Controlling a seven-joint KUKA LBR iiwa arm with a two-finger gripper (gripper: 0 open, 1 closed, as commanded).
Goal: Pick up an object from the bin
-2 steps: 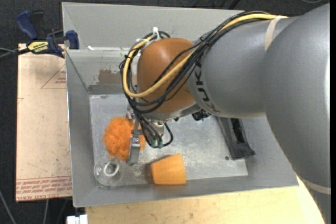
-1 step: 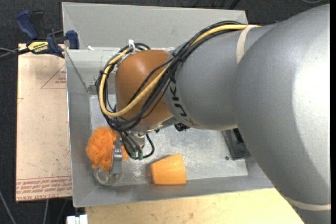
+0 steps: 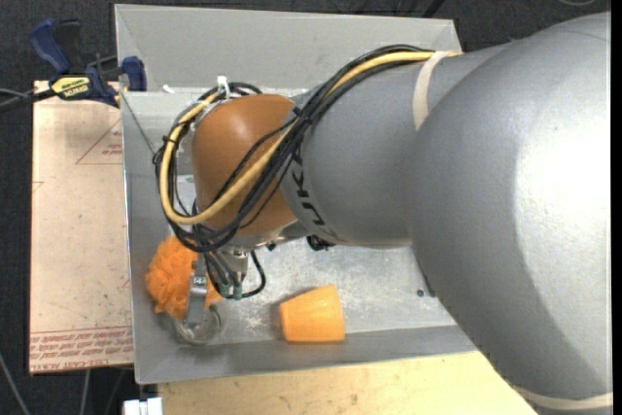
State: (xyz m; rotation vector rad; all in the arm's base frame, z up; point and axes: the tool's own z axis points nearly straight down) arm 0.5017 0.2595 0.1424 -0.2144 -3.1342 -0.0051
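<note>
Down in the lower-left corner of the bin (image 3: 292,49) hangs the pincer (image 3: 202,308), just beside a fuzzy orange tuft (image 3: 165,275) that lies against the left wall. Whether it is open, shut or gripping anything I cannot tell, as the wrist and cables crowd it. That closeness suggests the tuft is the target. An orange cone-like cup (image 3: 313,314) lies apart on the floor.
</note>
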